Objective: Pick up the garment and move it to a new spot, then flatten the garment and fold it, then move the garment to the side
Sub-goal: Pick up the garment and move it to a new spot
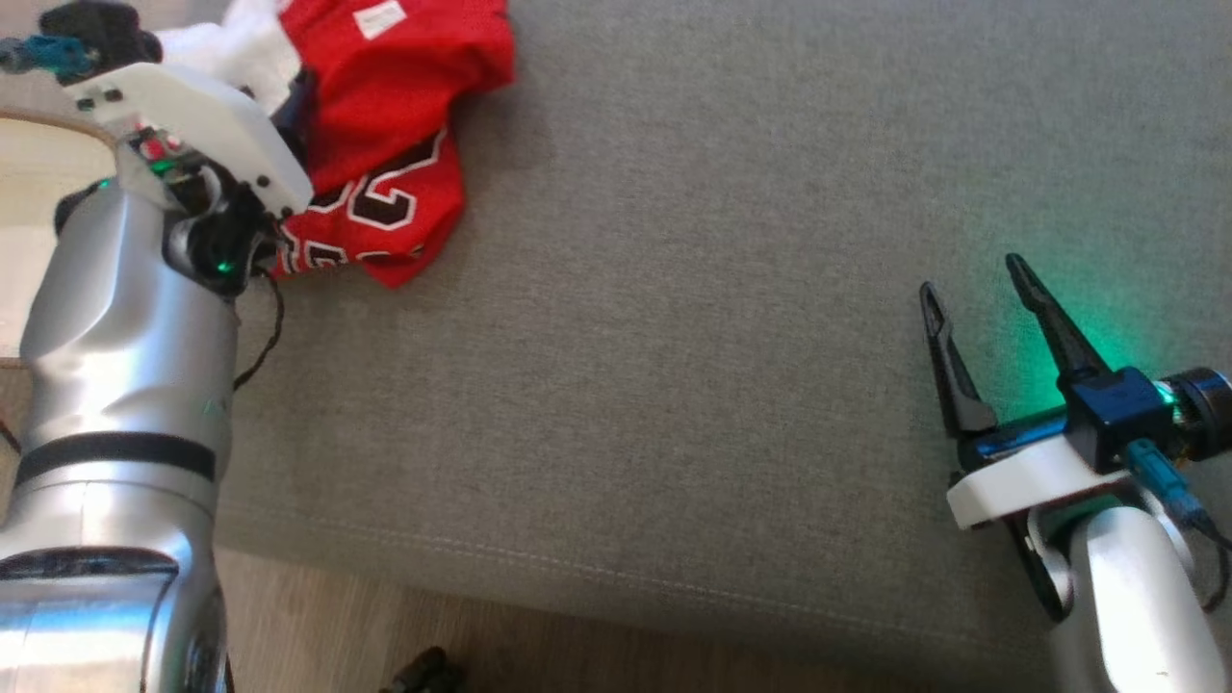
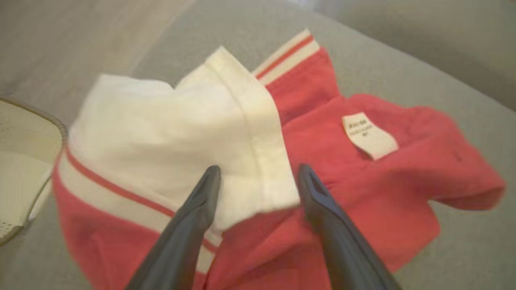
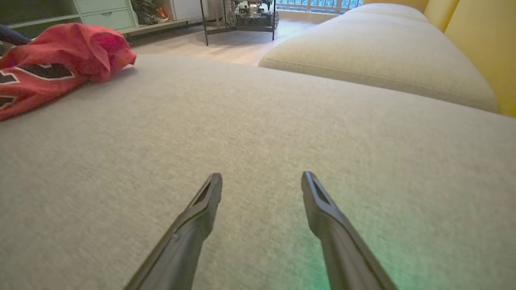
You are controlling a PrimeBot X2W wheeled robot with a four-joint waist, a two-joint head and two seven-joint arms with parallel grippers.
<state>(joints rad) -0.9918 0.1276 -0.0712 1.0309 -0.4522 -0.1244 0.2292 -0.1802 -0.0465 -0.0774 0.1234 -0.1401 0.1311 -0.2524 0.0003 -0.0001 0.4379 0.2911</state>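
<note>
Just left of the garment (image 1: pixel 385 115) stands a pale meshed container (image 2: pixel 20 169), perhaps a basket, though the left wrist view blurs it. The garment itself, red with dark white-edged numerals, lies crumpled at the far left corner of the grey cushion (image 1: pixel 674 337). A white panel (image 2: pixel 161 133) is folded over its top, and a white label (image 2: pixel 369 135) shows on the red cloth beside that. The left gripper (image 2: pixel 258 173) hangs over the garment with its fingers spread wide and nothing between them, the tips at the white panel's lower edge. Whether they touch the cloth I cannot tell. Well to the right of the garment, the right gripper (image 1: pixel 972 274) sits low over bare cushion, its fingers wide apart and empty.
</note>
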